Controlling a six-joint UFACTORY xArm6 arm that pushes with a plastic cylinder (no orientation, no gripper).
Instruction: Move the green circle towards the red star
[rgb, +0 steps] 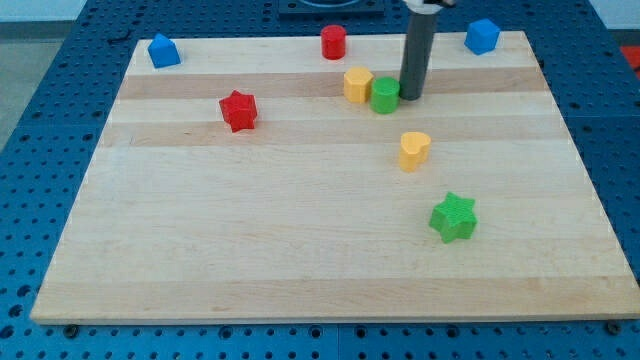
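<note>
Green circle (385, 95) sits near the table's (300, 260) top edge, touching a yellow block (358, 85) on its left; my tip (411, 96) presses its right side. Red star (238, 110) lies toward the left edge. No fingers exist.

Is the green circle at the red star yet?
Not yet. My tip is down against the green circle on the view's right side, ready to push. A yellow block sits touching the circle's left, on the way. The red star is well off to the view's left, so most of the trip remains.
</note>
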